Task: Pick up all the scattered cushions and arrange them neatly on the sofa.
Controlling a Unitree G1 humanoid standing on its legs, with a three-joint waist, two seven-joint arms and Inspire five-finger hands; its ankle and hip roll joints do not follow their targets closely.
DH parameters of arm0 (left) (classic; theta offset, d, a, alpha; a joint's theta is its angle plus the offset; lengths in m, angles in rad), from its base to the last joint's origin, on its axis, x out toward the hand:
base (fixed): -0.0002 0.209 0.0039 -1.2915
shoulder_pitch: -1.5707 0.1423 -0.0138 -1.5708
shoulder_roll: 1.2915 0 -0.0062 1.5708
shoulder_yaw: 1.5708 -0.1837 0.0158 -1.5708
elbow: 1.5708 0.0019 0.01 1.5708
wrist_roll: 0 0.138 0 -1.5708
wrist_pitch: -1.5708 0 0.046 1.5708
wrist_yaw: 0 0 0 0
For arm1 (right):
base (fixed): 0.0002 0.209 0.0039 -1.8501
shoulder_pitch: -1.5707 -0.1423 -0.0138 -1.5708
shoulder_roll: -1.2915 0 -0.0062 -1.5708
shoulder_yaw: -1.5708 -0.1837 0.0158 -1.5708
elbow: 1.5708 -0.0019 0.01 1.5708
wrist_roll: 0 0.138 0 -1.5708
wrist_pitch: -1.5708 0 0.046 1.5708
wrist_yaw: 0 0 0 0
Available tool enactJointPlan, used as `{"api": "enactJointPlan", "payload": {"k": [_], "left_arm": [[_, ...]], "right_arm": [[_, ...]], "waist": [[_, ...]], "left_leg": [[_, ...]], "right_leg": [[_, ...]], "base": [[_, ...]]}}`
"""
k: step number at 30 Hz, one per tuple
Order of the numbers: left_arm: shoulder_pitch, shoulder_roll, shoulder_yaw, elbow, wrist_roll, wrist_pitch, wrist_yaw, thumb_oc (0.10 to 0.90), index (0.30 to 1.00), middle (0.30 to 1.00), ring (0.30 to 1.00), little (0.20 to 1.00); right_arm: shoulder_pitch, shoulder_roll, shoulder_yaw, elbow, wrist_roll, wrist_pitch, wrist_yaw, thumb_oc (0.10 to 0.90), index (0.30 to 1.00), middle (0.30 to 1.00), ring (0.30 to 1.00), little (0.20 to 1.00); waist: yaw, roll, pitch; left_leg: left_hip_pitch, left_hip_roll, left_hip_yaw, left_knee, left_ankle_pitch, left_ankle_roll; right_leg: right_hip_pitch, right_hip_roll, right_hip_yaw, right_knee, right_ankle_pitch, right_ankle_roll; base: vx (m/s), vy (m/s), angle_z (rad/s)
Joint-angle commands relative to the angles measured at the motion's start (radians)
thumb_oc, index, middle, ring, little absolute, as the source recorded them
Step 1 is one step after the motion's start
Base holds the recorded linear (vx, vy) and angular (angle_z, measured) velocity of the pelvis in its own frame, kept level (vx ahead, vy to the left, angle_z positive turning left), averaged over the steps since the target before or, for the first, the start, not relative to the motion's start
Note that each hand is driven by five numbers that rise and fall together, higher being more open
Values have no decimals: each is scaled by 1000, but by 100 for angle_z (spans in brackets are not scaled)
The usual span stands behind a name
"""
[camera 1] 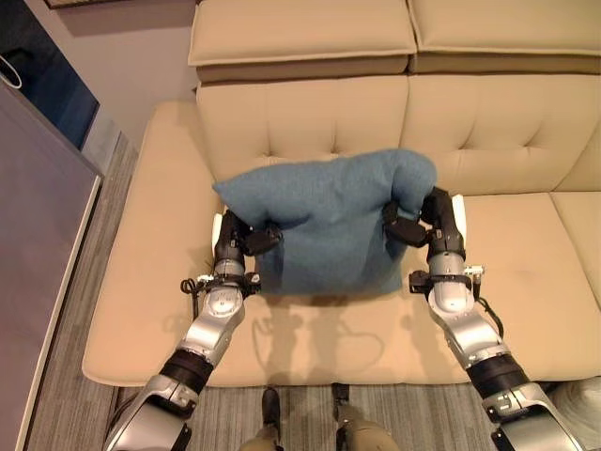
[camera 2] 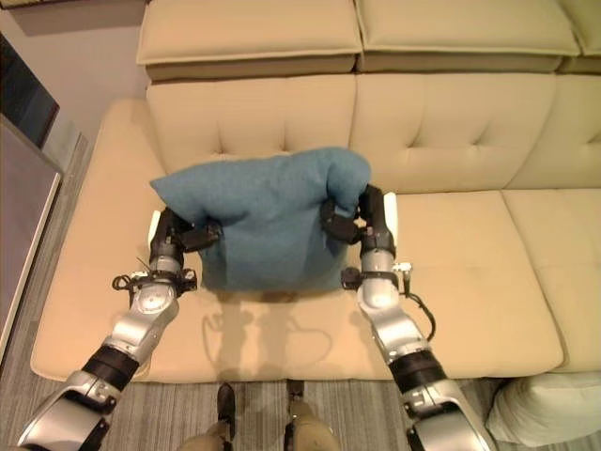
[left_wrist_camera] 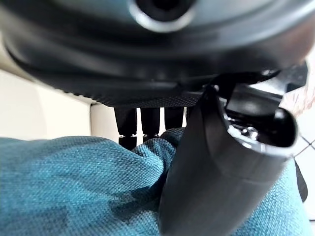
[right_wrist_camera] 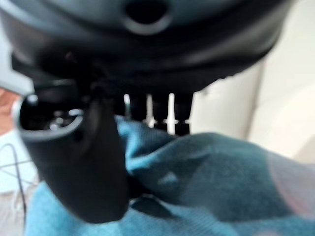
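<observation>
A teal blue cushion (camera 1: 329, 221) hangs upright above the seat of the beige sofa (camera 1: 141, 282), in front of its left backrest. My left hand (camera 1: 246, 237) pinches the cushion's left edge, thumb on the near face and fingers (left_wrist_camera: 147, 120) behind it. My right hand (camera 1: 415, 222) grips the right edge the same way, its thumb (right_wrist_camera: 83, 162) pressed into the fabric. The cushion (camera 2: 268, 221) sags a little between both hands, its lower edge just above the seat.
The sofa backrest (camera 1: 310, 117) rises right behind the cushion, with loose top pads (camera 1: 300, 33) above. A grey wall panel (camera 1: 38, 254) and wooden floor (camera 1: 75, 329) lie to the left. A pale cushion (camera 2: 549, 409) lies on the floor at lower right.
</observation>
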Motion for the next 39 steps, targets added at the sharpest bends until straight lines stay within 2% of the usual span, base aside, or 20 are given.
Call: {"api": "enactJointPlan", "payload": {"k": [1,9,10,13,14,18,26,39], "left_arm": [[-314,-17,-106,-22,42,-191,11,400,300,300,300,300],[-440,15,-113,83,25,-203,46,400,300,300,300,300],[-501,33,-128,144,26,-204,47,400,300,300,300,300],[-536,40,-136,178,24,-205,45,400,300,300,300,300],[-601,55,-158,232,25,-203,43,400,300,300,300,300],[-665,74,-178,264,38,-203,49,400,300,300,300,300],[-692,65,-171,239,28,-223,64,400,300,300,300,300],[-699,37,-157,158,53,-240,101,400,300,300,300,300]], "right_arm": [[-266,19,60,-74,-58,-138,-29,400,300,300,300,300],[-419,24,96,18,-66,-149,-82,400,300,300,300,300],[-475,25,109,69,-73,-159,-105,400,300,300,300,300],[-499,21,116,92,-81,-164,-116,400,300,300,300,300],[-547,19,132,136,-82,-167,-134,400,300,300,300,300],[-597,13,134,169,-100,-164,-172,400,300,300,300,300],[-651,-31,148,179,-144,-147,-207,400,300,300,300,300],[-659,-39,139,124,-194,-143,-233,400,300,300,300,300]], "waist": [[4,-42,-17],[4,-36,-16],[4,-33,-11],[3,-31,-12],[3,-28,-13],[2,-14,-19],[3,0,-43],[0,-2,-66]], "left_leg": [[-42,-35,36,80,-118,6],[-120,-46,25,65,-84,1],[-158,-49,23,64,-71,-3],[-177,-51,22,65,-65,-5],[-197,-52,18,51,-52,-8],[-226,-51,13,13,-27,-14],[-239,-57,8,-1,-25,-23],[-231,-56,12,-1,-37,-26]], "right_leg": [[7,-46,3,75,-141,110],[-75,-52,1,79,-121,113],[-117,-54,3,84,-112,113],[-136,-55,4,86,-108,114],[-160,-54,4,81,-98,118],[-197,-53,-2,62,-86,127],[-216,-54,-1,56,-90,128],[-208,-54,1,43,-89,128]], "base": [[-49,7,8],[-12,0,3],[-54,-5,0],[-38,-2,-1],[-41,3,-1],[-14,1,2],[13,2,0],[18,-2,0]]}}
